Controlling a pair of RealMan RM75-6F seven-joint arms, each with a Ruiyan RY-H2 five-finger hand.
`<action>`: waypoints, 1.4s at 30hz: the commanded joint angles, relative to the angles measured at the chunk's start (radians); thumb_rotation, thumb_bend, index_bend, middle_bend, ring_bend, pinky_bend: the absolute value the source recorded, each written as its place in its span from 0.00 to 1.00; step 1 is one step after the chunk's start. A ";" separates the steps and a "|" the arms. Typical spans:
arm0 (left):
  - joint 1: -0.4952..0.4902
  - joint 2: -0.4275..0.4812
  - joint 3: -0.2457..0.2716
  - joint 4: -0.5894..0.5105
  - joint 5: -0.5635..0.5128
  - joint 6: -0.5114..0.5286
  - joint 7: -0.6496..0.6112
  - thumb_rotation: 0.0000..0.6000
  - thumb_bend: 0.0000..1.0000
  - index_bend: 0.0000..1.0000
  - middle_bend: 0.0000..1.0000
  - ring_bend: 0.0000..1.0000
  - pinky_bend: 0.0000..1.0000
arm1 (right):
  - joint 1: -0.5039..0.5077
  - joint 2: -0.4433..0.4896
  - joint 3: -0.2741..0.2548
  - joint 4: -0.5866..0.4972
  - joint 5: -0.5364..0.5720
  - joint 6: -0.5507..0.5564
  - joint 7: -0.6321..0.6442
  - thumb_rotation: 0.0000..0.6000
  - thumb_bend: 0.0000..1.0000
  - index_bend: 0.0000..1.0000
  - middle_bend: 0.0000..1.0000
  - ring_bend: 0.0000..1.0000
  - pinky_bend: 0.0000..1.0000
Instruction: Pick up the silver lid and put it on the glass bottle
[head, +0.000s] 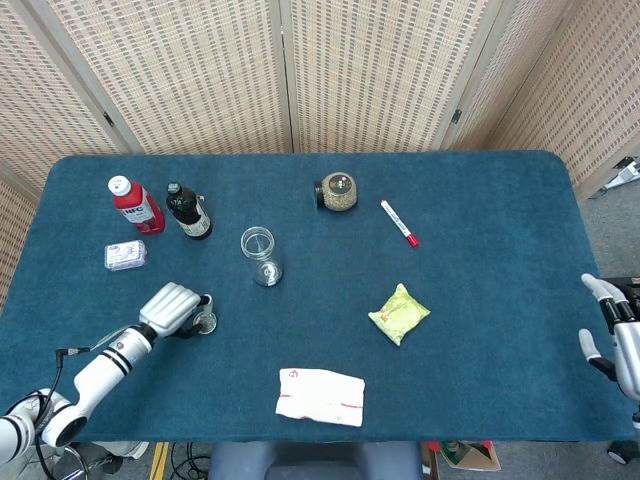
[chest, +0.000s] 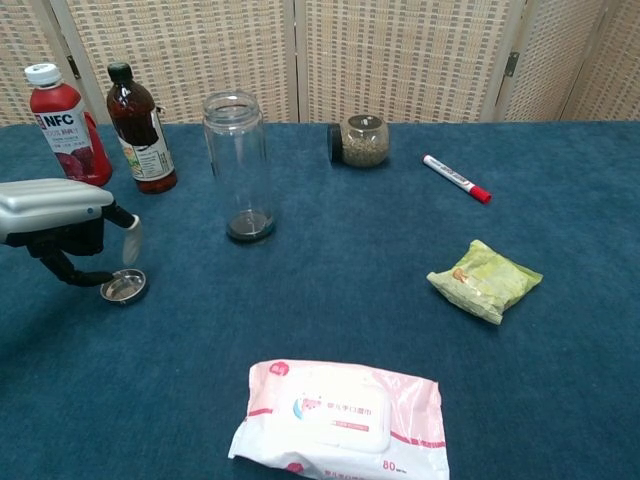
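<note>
- Your left hand (chest: 55, 215) hovers right over the silver lid (chest: 124, 286) near the table's (head: 480, 200) front-left corner, fingers spread downward around it, nothing gripped yet.
- The lid lies flat on the cloth.
- The glass bottle (chest: 237, 165) stands upright and uncapped, toward the table's middle-left.
- Your right hand (head: 615, 340) rests open off the table's right edge.

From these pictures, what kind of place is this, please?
Probably an indoor lab or test room, not a home: a table in blue cloth, woven folding screens behind it, and unrelated items laid out apart, like a marker and a wipes pack.
</note>
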 joint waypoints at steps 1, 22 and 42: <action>-0.005 -0.007 0.000 -0.001 -0.011 -0.007 0.007 1.00 0.36 0.49 1.00 1.00 1.00 | -0.002 0.001 -0.001 0.003 0.000 0.002 0.004 1.00 0.37 0.16 0.22 0.16 0.26; -0.021 -0.046 0.002 0.025 -0.081 -0.037 0.044 1.00 0.36 0.57 1.00 1.00 1.00 | -0.014 0.001 0.000 0.029 0.005 0.010 0.036 1.00 0.37 0.16 0.22 0.16 0.26; -0.025 -0.057 0.012 0.038 -0.094 -0.038 0.041 1.00 0.46 0.59 1.00 1.00 1.00 | -0.022 0.002 0.000 0.033 0.005 0.017 0.040 1.00 0.37 0.16 0.22 0.16 0.26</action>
